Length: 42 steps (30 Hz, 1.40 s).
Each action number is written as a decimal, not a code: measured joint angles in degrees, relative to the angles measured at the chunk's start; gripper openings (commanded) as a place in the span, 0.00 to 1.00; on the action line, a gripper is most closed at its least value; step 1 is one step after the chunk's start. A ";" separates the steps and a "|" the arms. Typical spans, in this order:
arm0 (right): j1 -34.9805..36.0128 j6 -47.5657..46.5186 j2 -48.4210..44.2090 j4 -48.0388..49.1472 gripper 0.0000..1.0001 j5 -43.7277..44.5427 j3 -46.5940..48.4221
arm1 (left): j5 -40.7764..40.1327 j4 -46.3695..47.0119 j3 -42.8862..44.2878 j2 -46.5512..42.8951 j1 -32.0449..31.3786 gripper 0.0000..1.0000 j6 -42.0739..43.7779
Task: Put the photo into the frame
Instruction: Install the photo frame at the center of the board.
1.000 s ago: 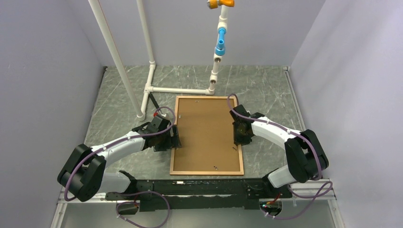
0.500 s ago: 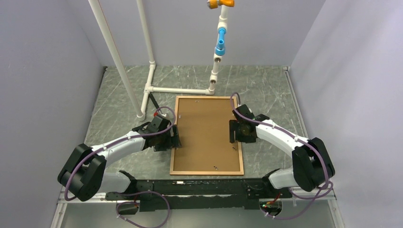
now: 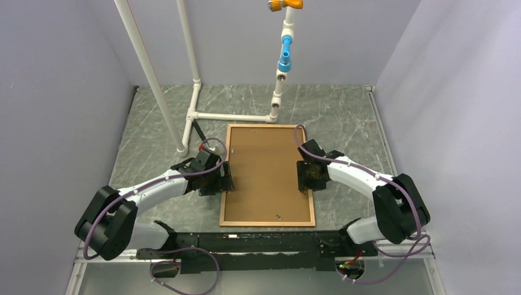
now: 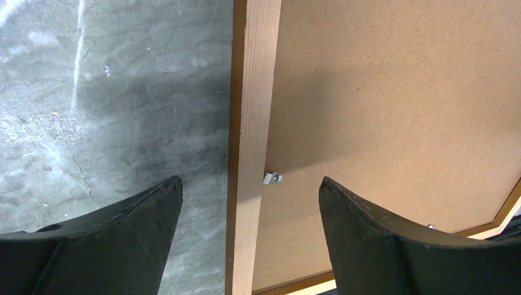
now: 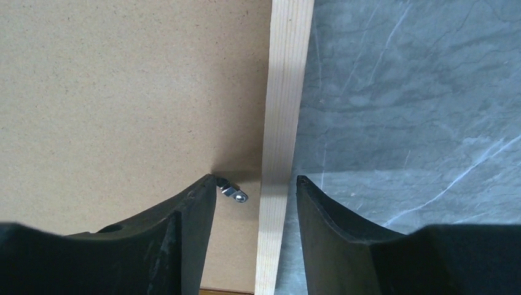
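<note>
Frame (image 3: 267,224) of orange-brown wood lies flat and back side up on the grey marbled table (image 3: 344,117). Its long axis runs from the near side to the far side, between the two grippers. Brown backing board (image 3: 264,166) fills it. Left gripper (image 4: 249,181) straddles the left long rail, fingers spread wide. Right gripper (image 5: 257,178) straddles the right long rail, fingers parted with a gap on each side. A small metal tab (image 5: 234,193) sits just beside its inner finger.

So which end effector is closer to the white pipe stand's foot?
Left. The left end effector straddles the frame's left rail, just beside the pipe stand's foot; the right end effector straddles the right rail, across the backing board from it.
</note>
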 measured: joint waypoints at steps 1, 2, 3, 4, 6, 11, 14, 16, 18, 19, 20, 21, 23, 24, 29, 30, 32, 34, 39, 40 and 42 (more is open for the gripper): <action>0.20 0.02 0.00 0.00 0.53 -0.15 -0.02 | 0.00 0.00 0.00 0.00 0.00 0.86 0.00; 0.31 0.09 -0.02 0.00 0.53 -0.22 -0.04 | 0.00 0.00 0.00 0.00 0.00 0.86 0.00; 0.44 0.17 -0.02 0.00 0.53 -0.26 -0.07 | 0.02 0.00 0.00 0.00 0.00 0.86 0.02; 0.66 0.22 -0.09 0.00 0.54 -0.28 -0.09 | 0.02 0.00 0.00 0.00 0.00 0.86 0.02; 1.22 0.50 -0.26 -0.04 0.55 -0.33 -0.17 | 0.02 0.02 0.00 0.00 0.00 0.86 0.02; 2.54 1.55 -0.92 -0.24 0.58 -0.31 -0.76 | 0.02 0.02 0.00 0.00 0.00 0.86 0.02; 2.82 2.21 -1.29 -0.37 0.56 -0.24 -1.11 | 0.02 0.02 0.00 0.00 0.00 0.86 0.02; 2.95 2.82 -1.36 -0.39 0.46 0.13 -1.18 | 0.02 0.02 0.00 0.00 0.00 0.86 0.02; 3.02 3.30 -1.55 -0.50 0.35 0.94 -1.38 | 0.02 0.02 0.00 0.00 0.00 0.86 0.02; 2.93 3.69 -1.79 -0.70 0.31 1.49 -1.51 | 0.02 0.02 0.00 0.00 0.00 0.86 0.02; 2.80 4.02 -2.03 -0.90 0.28 1.97 -1.64 | 0.02 0.02 0.00 0.00 0.00 0.86 0.04; 2.78 4.35 -2.29 -1.11 0.27 2.54 -1.77 | 0.02 0.02 0.02 0.00 0.00 0.86 0.04; 2.75 4.90 -2.47 -1.16 0.24 2.91 -1.88 | 0.02 0.02 0.02 0.00 0.00 0.86 0.04; 2.75 5.18 -2.47 -1.18 0.22 3.13 -1.88 | 0.02 0.02 0.02 0.00 0.00 0.86 0.04; 2.84 5.66 -2.45 -1.29 0.05 3.48 -1.81 | 0.02 0.02 0.02 0.00 0.00 0.86 0.04; 2.86 5.77 -2.38 -1.31 0.00 3.54 -1.79 | 0.02 0.00 0.02 0.00 0.00 0.86 0.04; 2.86 5.86 -2.34 -1.36 0.00 3.56 -1.73 | 0.02 0.00 0.02 0.00 0.00 0.86 0.07; 2.84 5.95 -2.32 -1.38 0.00 3.56 -1.70 | 0.00 0.00 0.02 0.00 0.00 0.86 0.07; 2.36 6.19 -2.51 -1.33 0.42 3.04 -1.75 | -0.02 -0.02 0.02 0.00 0.00 0.85 0.11; 1.92 6.25 -2.78 -1.16 0.46 2.58 -1.95 | -0.02 -0.02 0.02 0.00 0.00 0.85 0.11; 1.11 6.56 -3.65 -0.52 0.48 1.62 -2.51 | -0.02 -0.02 0.00 0.00 0.00 0.85 0.13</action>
